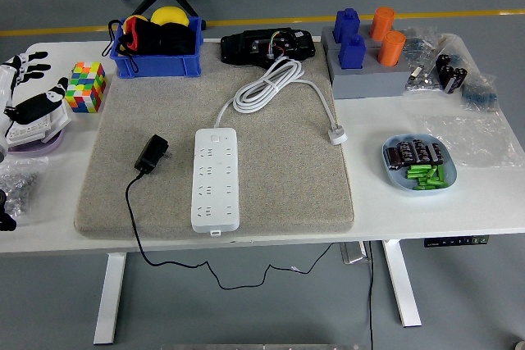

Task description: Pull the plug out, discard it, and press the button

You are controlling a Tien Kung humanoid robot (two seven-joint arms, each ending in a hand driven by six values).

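A white power strip (216, 178) lies lengthwise on the grey mat (287, 178), with its button (215, 132) at the far end. No plug sits in its sockets. A black plug adapter (152, 155) lies on the mat just left of the strip, and its black cable (131, 219) runs off the table's front edge. The strip's own white cord (267, 86) is coiled behind it and ends in a white plug (337, 134). My left hand (5, 220), white with black fingers, shows at the left edge, well away from the strip. My right arm is out of view.
A blue bin (157, 47) with dark and yellow items and a black device (267, 45) stand behind the mat. A colour cube (86, 87) is at the left. A grey block (369, 75) with blue and orange pegs and a blue dish (419, 164) are at the right.
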